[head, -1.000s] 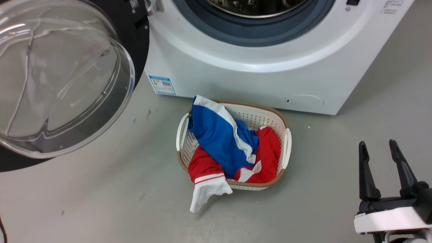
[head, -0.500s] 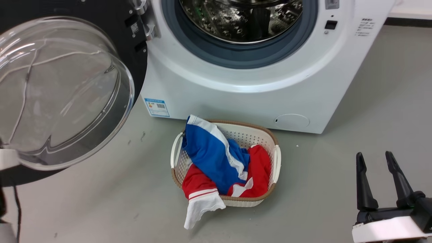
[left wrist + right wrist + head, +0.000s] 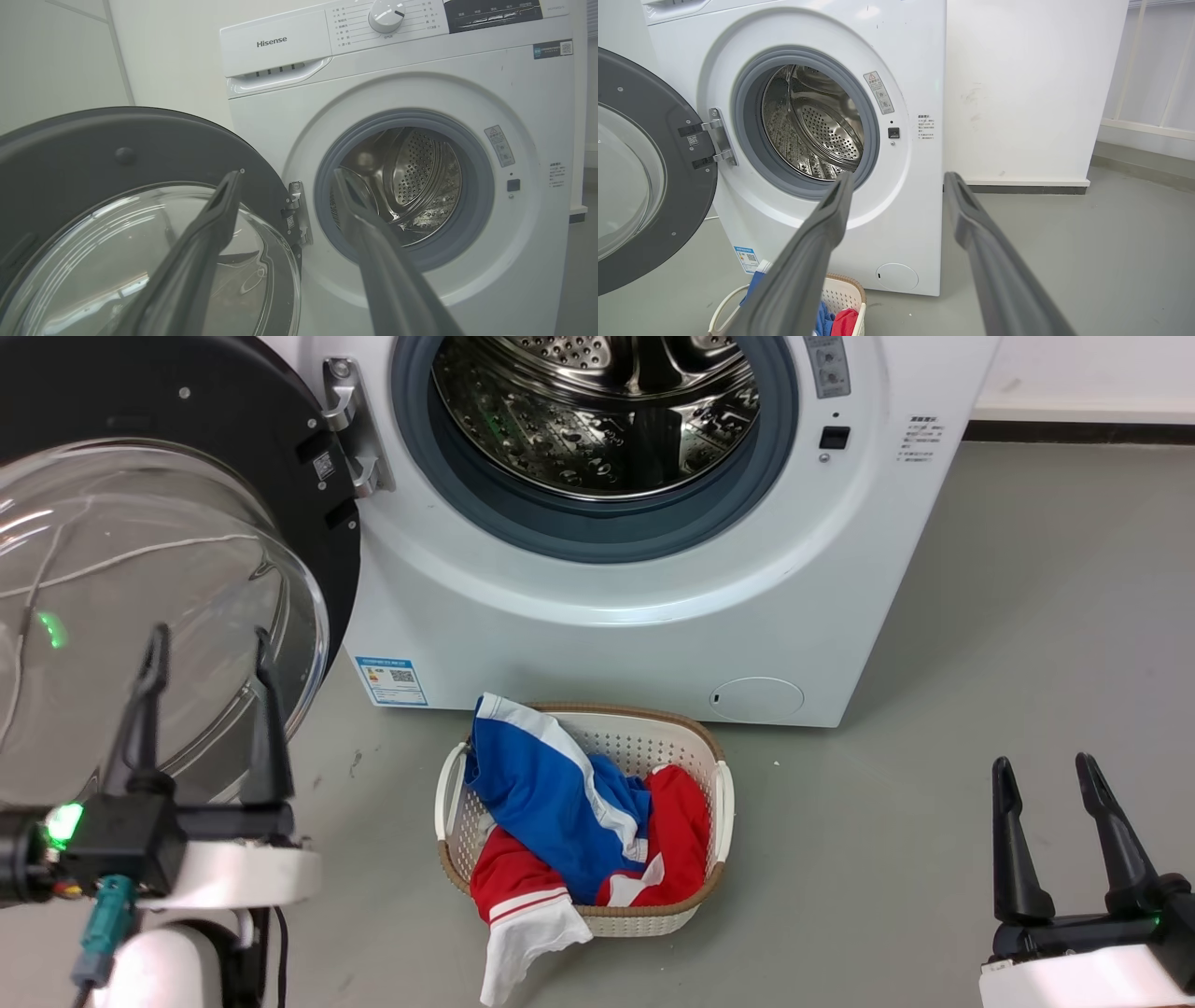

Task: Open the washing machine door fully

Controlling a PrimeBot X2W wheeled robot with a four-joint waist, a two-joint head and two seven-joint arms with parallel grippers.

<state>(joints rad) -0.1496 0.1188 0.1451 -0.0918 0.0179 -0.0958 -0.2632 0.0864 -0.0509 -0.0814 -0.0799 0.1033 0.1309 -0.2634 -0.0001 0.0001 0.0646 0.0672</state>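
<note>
1 washing machine [image 3: 597, 644], 1 washing machine door [image 3: 140, 392], 1 laundry basket [image 3: 721, 803] w/ 2 garments, blue [image 3: 551, 793] & red [image 3: 677, 821], on floor just in front of machine. Door hangs on left-side hinge [image 3: 350, 425], wide open to the left, glass bowl bulging toward near side. Left gripper [image 3: 210, 635] in front of glass, right gripper [image 3: 1043, 761] near right: both jaws spread, empty.

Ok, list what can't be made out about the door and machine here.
Washing machine door: left part cut off by the head view's edge, so full swing unsure.
Blue label: print too small, head view.
Control panel: lettering too small, left wrist view.
Laundry basket: bottom covered by clothes, head view.
</note>
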